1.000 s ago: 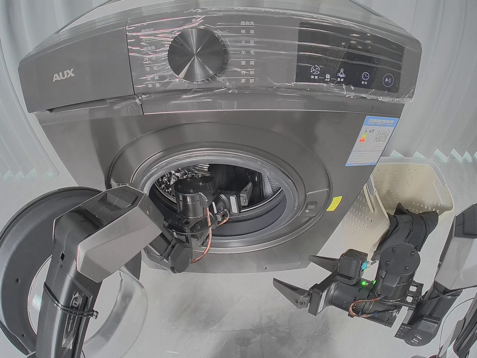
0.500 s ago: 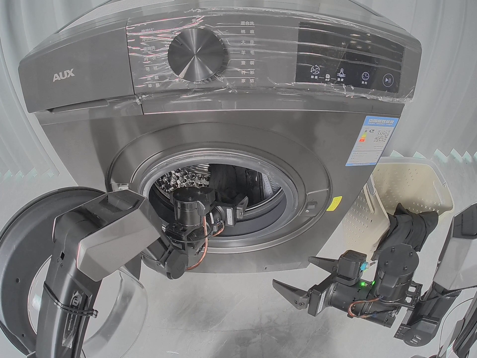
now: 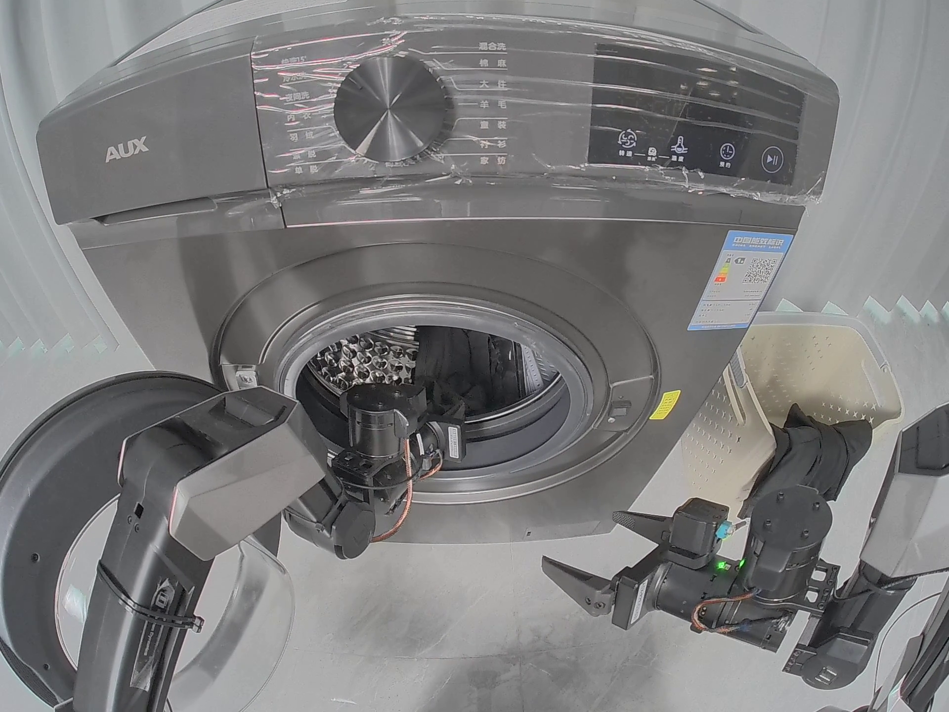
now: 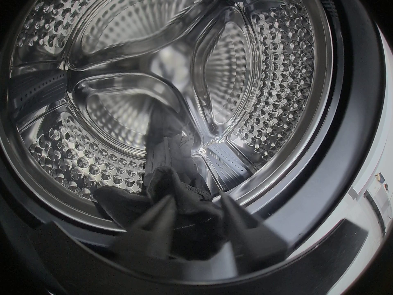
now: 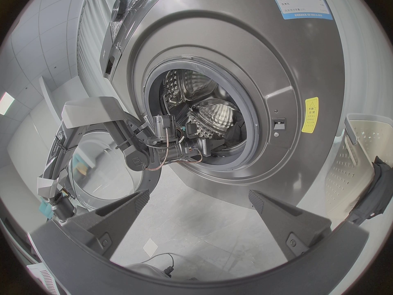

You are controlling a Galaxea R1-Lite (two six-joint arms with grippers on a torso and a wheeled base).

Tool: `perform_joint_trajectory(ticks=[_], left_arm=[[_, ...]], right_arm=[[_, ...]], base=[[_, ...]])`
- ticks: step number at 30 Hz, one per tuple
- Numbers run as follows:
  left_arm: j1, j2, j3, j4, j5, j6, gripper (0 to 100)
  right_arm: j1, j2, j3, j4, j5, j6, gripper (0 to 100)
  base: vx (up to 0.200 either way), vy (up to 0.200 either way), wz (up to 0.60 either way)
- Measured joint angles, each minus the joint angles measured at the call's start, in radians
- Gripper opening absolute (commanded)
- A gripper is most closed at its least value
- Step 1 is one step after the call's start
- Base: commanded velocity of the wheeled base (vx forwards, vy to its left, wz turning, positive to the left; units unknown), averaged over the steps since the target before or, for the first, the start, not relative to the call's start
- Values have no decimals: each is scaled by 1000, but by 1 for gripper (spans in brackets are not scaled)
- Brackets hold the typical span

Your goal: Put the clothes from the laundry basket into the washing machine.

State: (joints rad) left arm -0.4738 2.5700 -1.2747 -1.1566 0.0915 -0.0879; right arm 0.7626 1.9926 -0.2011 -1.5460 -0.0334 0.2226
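1. Grey floor (image 3: pixel 465 625) lies in front of the washing machine (image 3: pixel 445 249). The right gripper (image 3: pixel 583 543) hangs low over it, pointing toward the robot's left, its jaws spread wide and holding nothing.
2. Just behind that arm, at the machine's right side, stands the pale perforated laundry basket (image 3: pixel 830 368). A dark garment (image 3: pixel 820 447) is bunched at its near edge. Its long axis runs roughly up and down, and its lower end is hidden behind the arm.
3. The round door (image 3: pixel 49 477) is swung wide to the machine's left, well away from the opening.
4. The left gripper (image 4: pixel 196 203) sits at the lower rim of the opening and points into the drum (image 4: pixel 266 82). Its jaws are partly open and closing, with cloth between them. The dark rubber seal (image 4: pixel 348 123) is close beneath it, with open room above and to both sides.
5. A second dark garment (image 4: pixel 176 177) lies crumpled on the bottom of the steel drum, reaching back between the jaws. Whether it touches them I cannot tell. Its long axis runs from the opening toward the back wall, with free space above it.
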Motion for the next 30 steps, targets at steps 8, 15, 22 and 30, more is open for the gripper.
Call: perform_joint_trajectory(ticks=[8,15,22,30], left_arm=[[6,30,-106,0,12,-7,0],[25,56,-229,-9,41,-10,0],[47,98,-359,-13,78,-10,0],[52,120,-377,-13,80,-9,100]], right_arm=[[0,0,-2,0,0,0,100],[1,0,-6,0,0,0,100],[0,1,-7,0,0,0,100],[-1,1,-8,0,0,0,100]], base=[[0,0,0],[0,0,0],[0,0,0],[0,0,0]])
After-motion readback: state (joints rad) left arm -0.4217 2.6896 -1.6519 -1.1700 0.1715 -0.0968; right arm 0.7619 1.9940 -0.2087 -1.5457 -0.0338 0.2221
